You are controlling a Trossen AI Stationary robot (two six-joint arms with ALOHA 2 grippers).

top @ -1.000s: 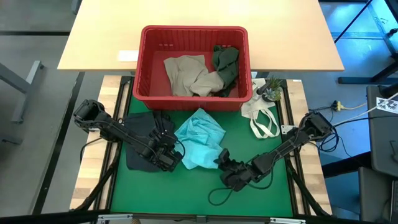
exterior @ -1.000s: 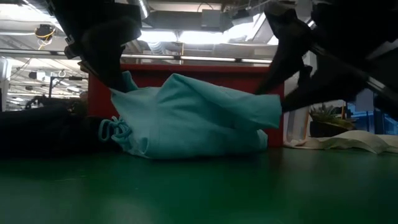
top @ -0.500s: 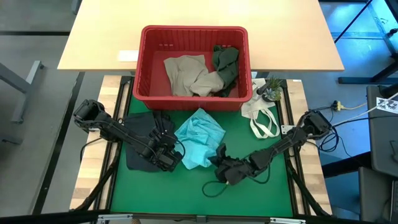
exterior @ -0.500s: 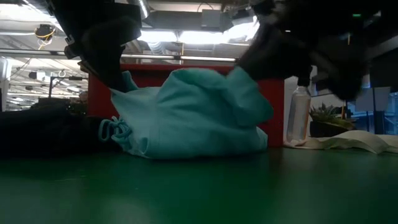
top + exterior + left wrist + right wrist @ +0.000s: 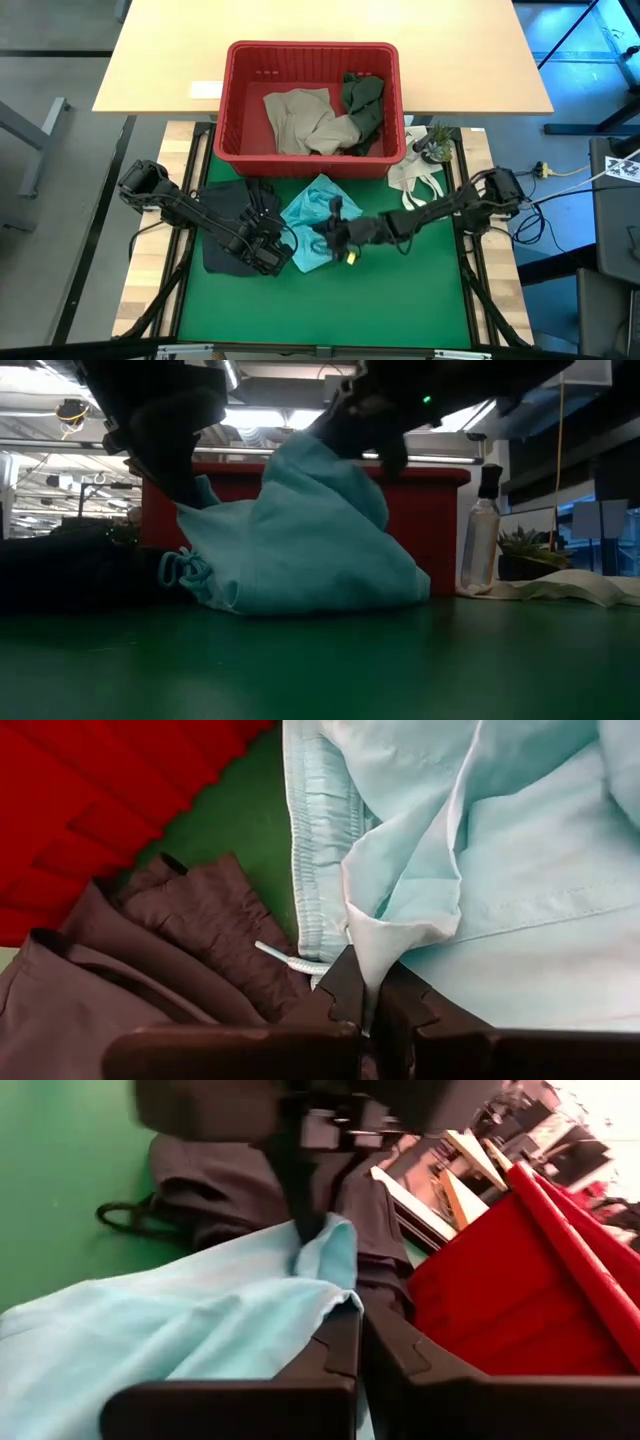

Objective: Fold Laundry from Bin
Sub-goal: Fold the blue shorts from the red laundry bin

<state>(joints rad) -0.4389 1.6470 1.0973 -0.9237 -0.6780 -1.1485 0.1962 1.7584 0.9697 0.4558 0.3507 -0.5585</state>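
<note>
Pinching crumpled, soft teal cloth [image 5: 318, 225], both claws grip thin folded edges.

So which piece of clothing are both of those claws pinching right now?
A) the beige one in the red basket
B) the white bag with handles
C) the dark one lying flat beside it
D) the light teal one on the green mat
D: the left gripper and the right gripper are each shut on a fold of the light teal garment.

Lab/workshop: ceiling ducts [image 5: 330, 390], worktables [image 5: 150, 60], cables [image 5: 560, 172].
</note>
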